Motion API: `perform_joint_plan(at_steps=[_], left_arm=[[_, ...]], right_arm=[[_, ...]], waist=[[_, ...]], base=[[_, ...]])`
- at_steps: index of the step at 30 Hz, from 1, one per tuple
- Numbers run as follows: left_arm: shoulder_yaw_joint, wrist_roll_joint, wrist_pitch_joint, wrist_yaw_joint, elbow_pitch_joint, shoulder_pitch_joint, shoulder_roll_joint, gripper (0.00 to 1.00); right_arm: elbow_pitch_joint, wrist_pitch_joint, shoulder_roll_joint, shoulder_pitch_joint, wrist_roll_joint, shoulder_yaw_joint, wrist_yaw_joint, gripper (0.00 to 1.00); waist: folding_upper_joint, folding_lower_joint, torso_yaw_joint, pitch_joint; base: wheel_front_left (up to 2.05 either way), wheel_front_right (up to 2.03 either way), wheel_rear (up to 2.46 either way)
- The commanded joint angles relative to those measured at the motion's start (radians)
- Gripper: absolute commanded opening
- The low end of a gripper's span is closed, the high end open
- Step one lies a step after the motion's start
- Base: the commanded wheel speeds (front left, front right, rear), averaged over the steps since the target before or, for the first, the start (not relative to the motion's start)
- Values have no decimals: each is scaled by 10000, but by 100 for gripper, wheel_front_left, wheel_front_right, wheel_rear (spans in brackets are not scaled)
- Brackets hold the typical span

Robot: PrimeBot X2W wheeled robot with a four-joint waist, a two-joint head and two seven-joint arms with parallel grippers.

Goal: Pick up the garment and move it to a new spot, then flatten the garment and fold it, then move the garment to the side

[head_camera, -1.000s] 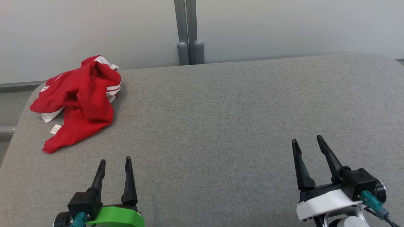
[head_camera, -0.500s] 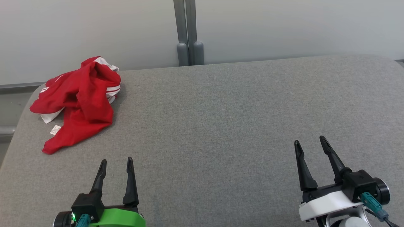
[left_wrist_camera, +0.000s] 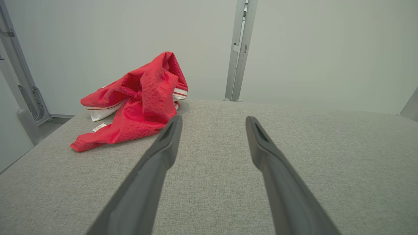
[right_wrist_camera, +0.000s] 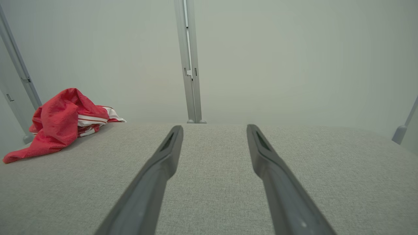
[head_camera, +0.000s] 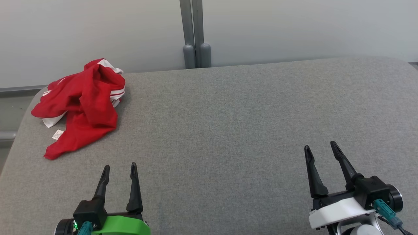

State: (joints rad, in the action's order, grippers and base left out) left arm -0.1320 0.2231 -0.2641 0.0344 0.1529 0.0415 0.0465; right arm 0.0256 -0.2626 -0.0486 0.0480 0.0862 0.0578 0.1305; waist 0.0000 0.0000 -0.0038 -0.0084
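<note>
In the head view the right gripper [head_camera: 320,145] sits a touch further toward 4 o'clock than a second ago. Its fingertips and the white shell [head_camera: 336,209] behind them have slid slightly across the grey surface [head_camera: 228,130]. Most of that shift falls in the first half second, and since then it barely moves. The left gripper [head_camera: 119,165] has stayed where it was, and about as much of its green shell [head_camera: 120,226] shows above the bottom edge. A small green light [head_camera: 75,225] on its dark body, unlit a second ago, now glows.
</note>
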Motion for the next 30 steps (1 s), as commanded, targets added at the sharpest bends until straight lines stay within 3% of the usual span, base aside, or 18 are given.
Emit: perform_joint_plan(at_steps=[1,10,15,30], left_arm=[[29,-45,-7,-27,6,123,70,100],[-11,-104,-7,-56,11,93,70,100],[-81,-156,-6,-42,-60,-57,68,100],[-21,-133,-2,-69,-370,-372,62,100]], right_arm=[[-16,-35,-32,47,32,18,4,100],[-65,-35,-32,114,51,-43,4,100],[-234,-33,-30,115,-25,-50,4,100],[-463,-33,-30,-187,-6,38,4,100]], waist=[[0,0,2,-6],[0,0,113,-29],[0,0,633,37],[0,0,4392,299]], base=[[0,0,0],[0,0,0],[0,0,0],[0,0,0]])
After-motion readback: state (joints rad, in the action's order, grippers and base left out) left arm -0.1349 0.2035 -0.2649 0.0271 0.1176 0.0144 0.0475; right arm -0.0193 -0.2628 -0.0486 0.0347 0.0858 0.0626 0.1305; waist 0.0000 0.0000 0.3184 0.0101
